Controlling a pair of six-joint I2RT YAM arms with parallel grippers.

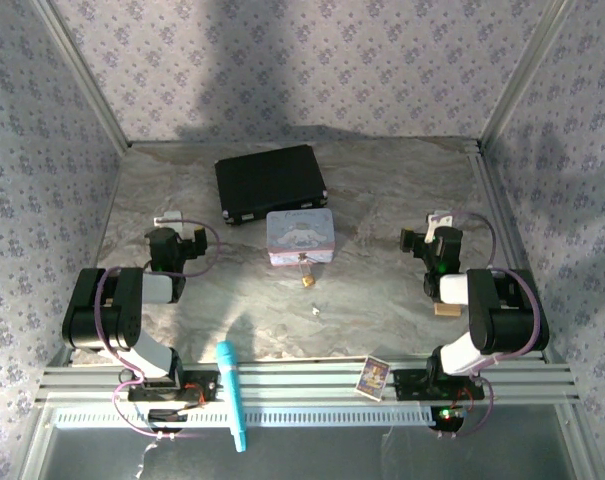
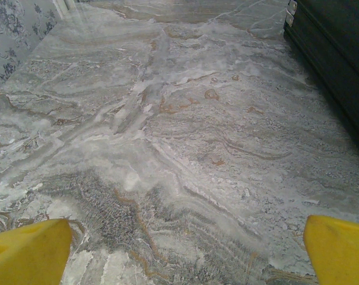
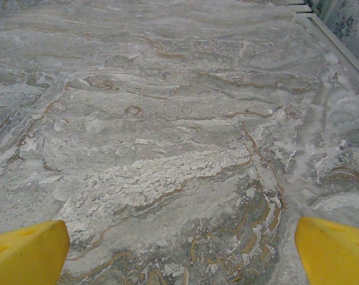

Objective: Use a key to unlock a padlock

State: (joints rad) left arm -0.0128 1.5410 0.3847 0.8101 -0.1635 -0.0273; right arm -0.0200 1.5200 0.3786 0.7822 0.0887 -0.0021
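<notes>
The tiny brass padlock (image 1: 308, 281) lies on the marble table just in front of the pastel tin box (image 1: 300, 237). The small silvery key (image 1: 316, 310) lies a little nearer, slightly right of the padlock. My left gripper (image 1: 174, 246) rests at the left side, open, its yellow fingertips (image 2: 28, 254) wide apart over bare marble. At the right side my right gripper (image 1: 431, 241) is also open, yellow fingertips (image 3: 335, 252) spread over bare table. Both grippers are well away from padlock and key.
A black case (image 1: 270, 182) lies at the back centre; its edge (image 2: 333, 53) is at the right of the left wrist view. A tan block (image 1: 444, 309) sits by the right arm. A turquoise pen (image 1: 231, 394) and a small card (image 1: 372, 376) lie on the front rail.
</notes>
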